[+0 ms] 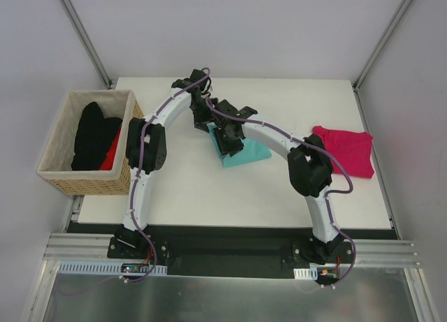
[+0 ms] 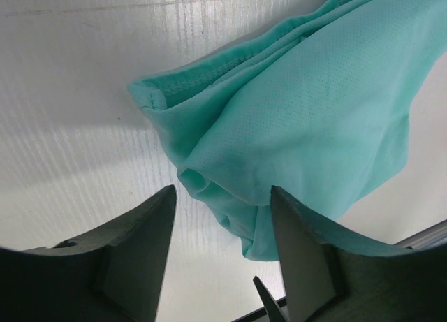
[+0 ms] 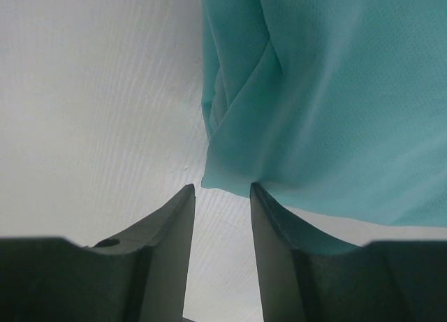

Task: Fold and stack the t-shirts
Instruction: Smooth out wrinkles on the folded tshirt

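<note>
A folded teal-green t-shirt (image 1: 248,153) lies mid-table, and both arms reach over its left edge. My left gripper (image 1: 208,116) hovers at the far-left corner. In the left wrist view the left gripper (image 2: 223,196) is open wide, with a bunched fold of the teal t-shirt (image 2: 300,119) hanging partly between its fingers, close to the right finger (image 2: 300,252). My right gripper (image 3: 221,191) is open more narrowly, with bare table in the gap. The right finger's tip (image 3: 260,196) touches the hem of the teal t-shirt (image 3: 328,91). A magenta-pink t-shirt (image 1: 347,151) lies flat on the right.
A tan woven basket (image 1: 91,182) stands on the table's left end, holding black t-shirts (image 1: 93,133) and a red cloth (image 1: 112,156). The white table (image 1: 209,196) ends at a black rail by the arm bases. Grey walls and frame posts enclose the back.
</note>
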Robot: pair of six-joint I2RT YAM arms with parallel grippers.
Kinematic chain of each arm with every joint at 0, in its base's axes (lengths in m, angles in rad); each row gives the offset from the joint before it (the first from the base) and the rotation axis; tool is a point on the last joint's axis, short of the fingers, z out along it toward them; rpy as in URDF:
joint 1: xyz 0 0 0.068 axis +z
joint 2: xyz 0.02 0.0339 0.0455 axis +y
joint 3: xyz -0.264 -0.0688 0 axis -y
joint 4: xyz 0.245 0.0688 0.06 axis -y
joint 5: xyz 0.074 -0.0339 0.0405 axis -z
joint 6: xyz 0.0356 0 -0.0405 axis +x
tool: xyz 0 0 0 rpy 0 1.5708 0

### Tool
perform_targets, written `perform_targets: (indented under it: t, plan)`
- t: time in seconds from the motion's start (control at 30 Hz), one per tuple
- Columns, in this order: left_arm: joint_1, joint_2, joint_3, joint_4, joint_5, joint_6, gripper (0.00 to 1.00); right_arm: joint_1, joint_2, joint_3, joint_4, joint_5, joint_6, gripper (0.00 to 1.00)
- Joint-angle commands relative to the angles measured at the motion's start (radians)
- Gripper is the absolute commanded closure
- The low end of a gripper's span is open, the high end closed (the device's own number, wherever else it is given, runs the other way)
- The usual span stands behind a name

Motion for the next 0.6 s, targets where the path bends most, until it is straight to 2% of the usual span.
perform_targets:
  t: [0.0, 0.07, 0.27, 0.4, 0.5, 0.53, 0.57]
  plan:
    - [0.007, 0.012, 0.006, -0.006, 0.054, -0.002, 0.50, 0.001, 0.007, -0.002, -0.024, -0.008, 0.020, 0.60]
    - [0.007, 0.022, 0.006, -0.003, 0.064, -0.002, 0.55, 0.003, 0.008, -0.005, -0.028, -0.002, 0.020, 0.61]
    - [0.006, 0.043, 0.002, 0.011, 0.084, -0.003, 0.56, 0.003, 0.017, -0.008, -0.047, -0.001, 0.024, 0.63]
    - [0.009, 0.062, 0.012, 0.020, 0.093, -0.003, 0.57, 0.001, 0.026, -0.004, -0.059, -0.002, 0.027, 0.75]
    - [0.010, 0.074, 0.022, 0.023, 0.097, -0.006, 0.75, 0.001, 0.036, 0.004, -0.073, -0.001, 0.027, 0.91]
    - [0.010, 0.077, 0.022, 0.025, 0.099, -0.006, 0.89, 0.003, 0.037, 0.004, -0.076, 0.002, 0.029, 0.98]
    - [0.010, 0.077, 0.024, 0.026, 0.102, -0.006, 0.96, 0.003, 0.040, 0.006, -0.079, 0.002, 0.030, 0.99]
